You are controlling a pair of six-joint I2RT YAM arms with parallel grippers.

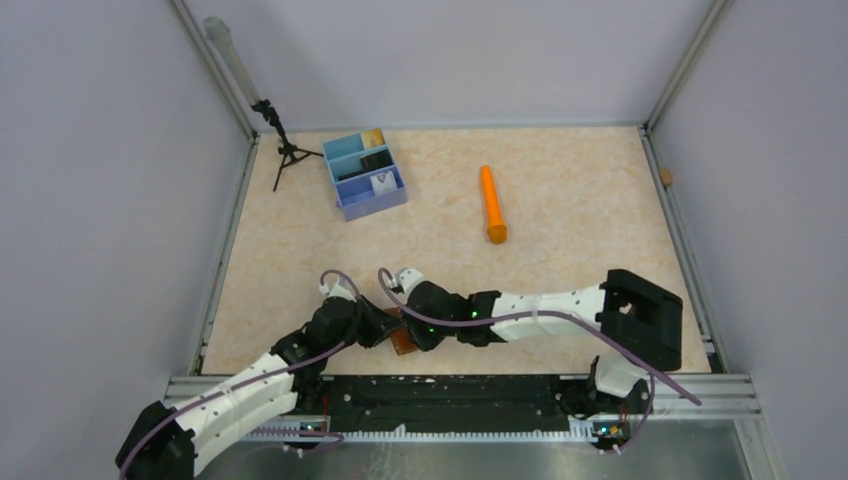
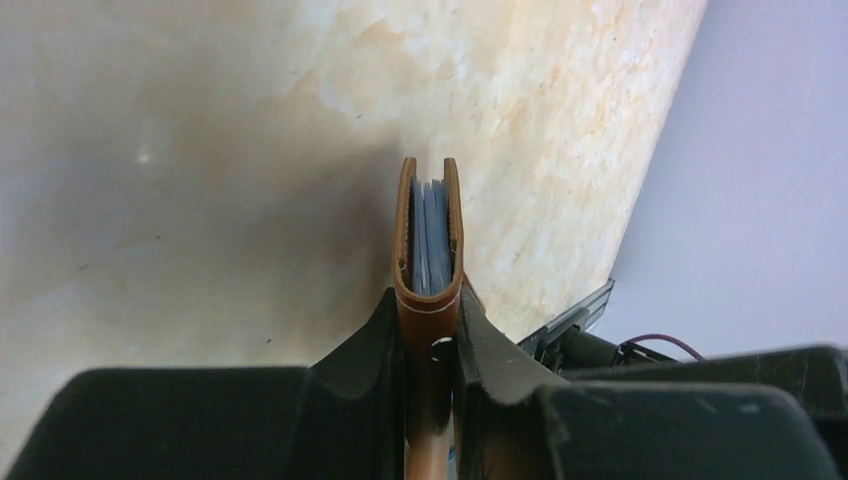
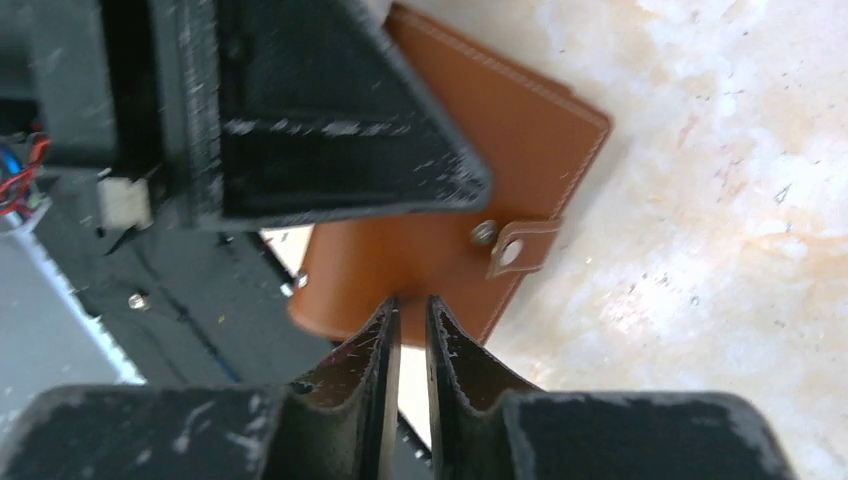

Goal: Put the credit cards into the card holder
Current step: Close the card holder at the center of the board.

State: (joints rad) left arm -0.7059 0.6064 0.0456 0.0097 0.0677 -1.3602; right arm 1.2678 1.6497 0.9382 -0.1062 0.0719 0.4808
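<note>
Left wrist view: my left jaws are clamped on the folded end of the holder (image 2: 427, 305). It stands edge-on, its open mouth pointing away from the wrist, with grey-blue plastic sleeves between the covers. In the right wrist view the right jaws are drawn nearly together with nothing visible between them. Their tips sit just beside the holder's edge, below the snap tab (image 3: 521, 246). From above, both arms meet over the near edge of the table (image 1: 560, 290), a little left of centre. The tan card (image 1: 374, 136), black card (image 1: 377, 158) and white card (image 1: 382, 184) lie in the tray (image 1: 372, 208), well apart from both arms, towards the far left. I judge the free right arm has to fetch them, reaching away and leftwards. The left arm is on the nearer side, but it is busy with the holder.
</note>
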